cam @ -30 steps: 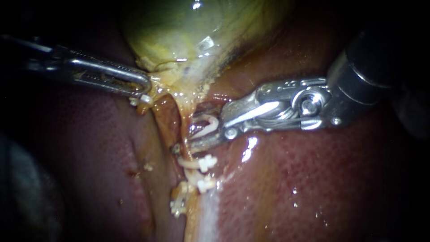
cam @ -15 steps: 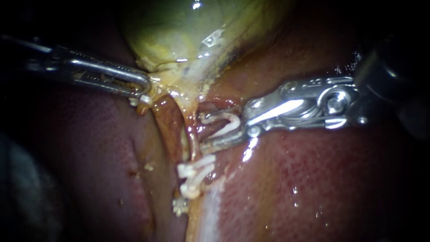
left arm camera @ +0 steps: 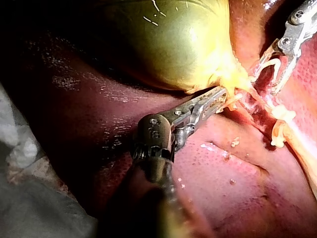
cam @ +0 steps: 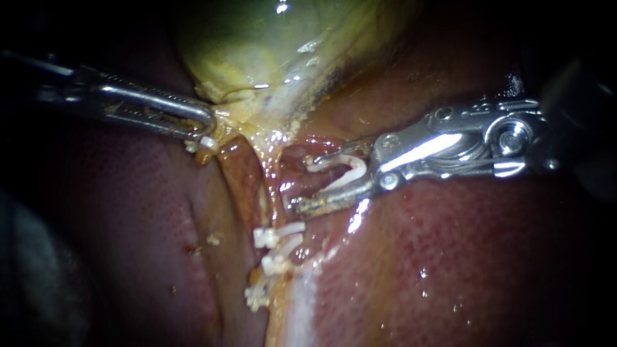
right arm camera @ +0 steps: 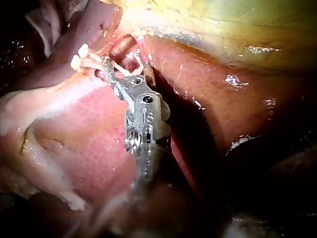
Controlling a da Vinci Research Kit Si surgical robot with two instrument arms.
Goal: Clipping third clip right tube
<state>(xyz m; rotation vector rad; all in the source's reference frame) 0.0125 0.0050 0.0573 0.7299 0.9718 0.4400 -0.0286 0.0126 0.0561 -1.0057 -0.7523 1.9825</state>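
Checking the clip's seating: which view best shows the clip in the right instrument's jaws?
Endoscope view: the clip shows side-on, an open V held between the jaws of the right instrument. The left wrist view shows it from farther off; the right wrist view hides most of it behind the instrument.

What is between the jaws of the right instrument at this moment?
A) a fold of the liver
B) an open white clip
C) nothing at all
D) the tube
B: the right instrument carries an open white clip between its jaws, while the tube lies ahead of the jaw tips, not between them.
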